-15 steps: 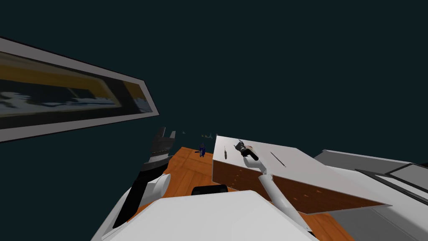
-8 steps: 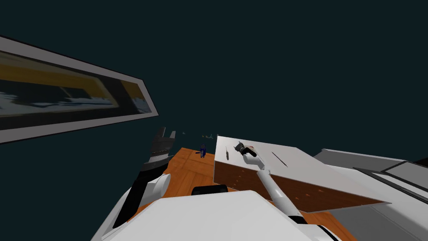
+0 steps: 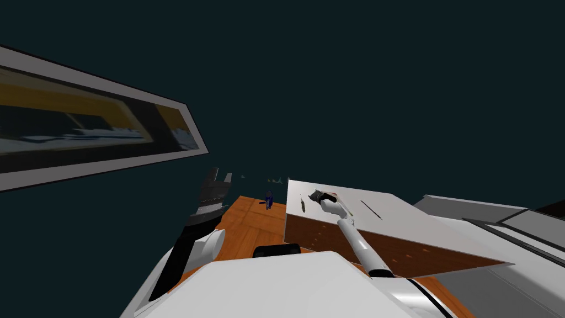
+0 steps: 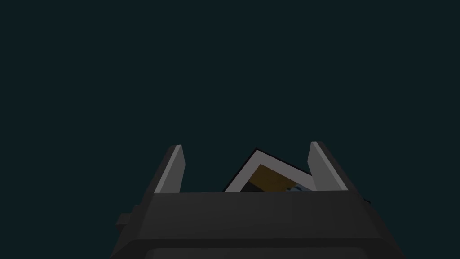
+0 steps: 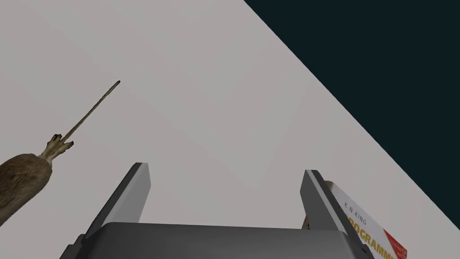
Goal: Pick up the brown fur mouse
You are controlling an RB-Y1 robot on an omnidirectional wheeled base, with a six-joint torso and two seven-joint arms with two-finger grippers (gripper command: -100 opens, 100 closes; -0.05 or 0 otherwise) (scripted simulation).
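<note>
The brown fur mouse (image 5: 20, 180) lies on a pale grey table top (image 5: 188, 90), its thin tail stretched away from its body. In the head view the mouse (image 3: 303, 203) is a small dark sliver near the table's left edge. My right gripper (image 5: 224, 184) is open just above the top, with the mouse off to one side of its fingers and nothing between them. In the head view the right gripper (image 3: 317, 195) hovers a little to the right of the mouse. My left gripper (image 3: 219, 176) is raised at the left, open and empty.
The table (image 3: 386, 221) has a wood-brown side and stands on an orange wood floor (image 3: 248, 221). A white and red book (image 5: 373, 229) lies beside my right fingers. A thin dark stick (image 3: 371, 210) lies further right on the top. A small blue object (image 3: 268, 199) stands on the floor beyond.
My right arm has swung left across the table top, bringing the gripper closer to the mouse. The head view has shifted slightly. The left arm has stayed put.
</note>
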